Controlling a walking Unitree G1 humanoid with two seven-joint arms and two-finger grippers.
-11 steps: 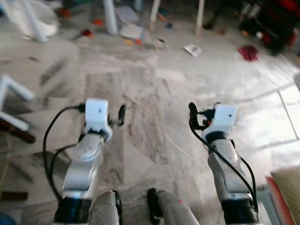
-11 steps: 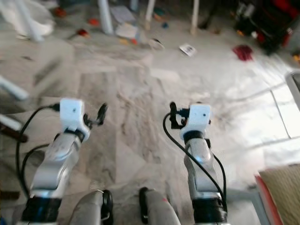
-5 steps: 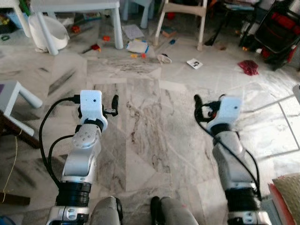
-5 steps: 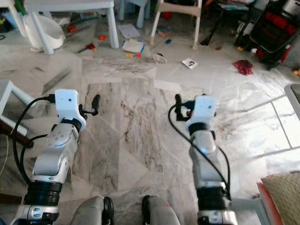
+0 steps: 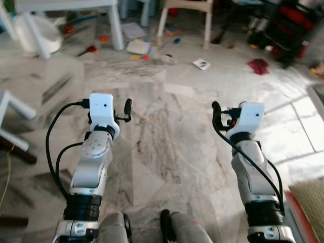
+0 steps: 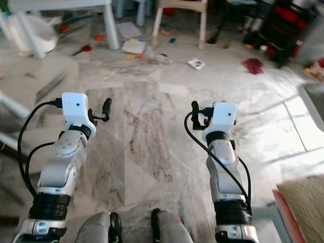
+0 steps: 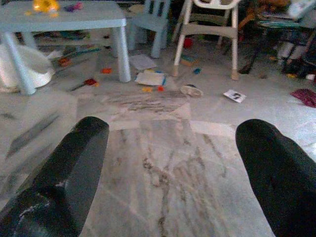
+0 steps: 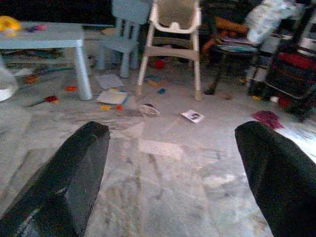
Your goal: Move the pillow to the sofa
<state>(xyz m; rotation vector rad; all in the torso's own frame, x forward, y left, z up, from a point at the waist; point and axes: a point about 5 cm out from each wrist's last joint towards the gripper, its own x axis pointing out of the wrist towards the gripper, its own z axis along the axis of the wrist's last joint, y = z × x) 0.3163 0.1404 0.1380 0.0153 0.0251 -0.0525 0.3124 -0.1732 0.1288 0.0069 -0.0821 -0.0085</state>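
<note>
pillow (image 6: 304,200) | low right, cropped, long axis unclear | jaws apart, empty

No readable text — no labels, brands, numbers, signs legible anywhere.

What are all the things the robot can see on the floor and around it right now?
pillow: one, tan, low at the right edge, resting on something red.
table: one, pale blue, far left, with a yellow toy on top.
small chair: one, pale blue, beside the table.
high chair: one, white, behind the middle of the floor.
papers: a few, white, on the floor near the table leg.
card: one, white, on the floor near the high chair.
cloth: one, dark red, on the floor at the right.
floor: grey marble tiles.
left gripper: black fingers, open, holding nothing.
right gripper: black fingers, open, holding nothing.
</note>
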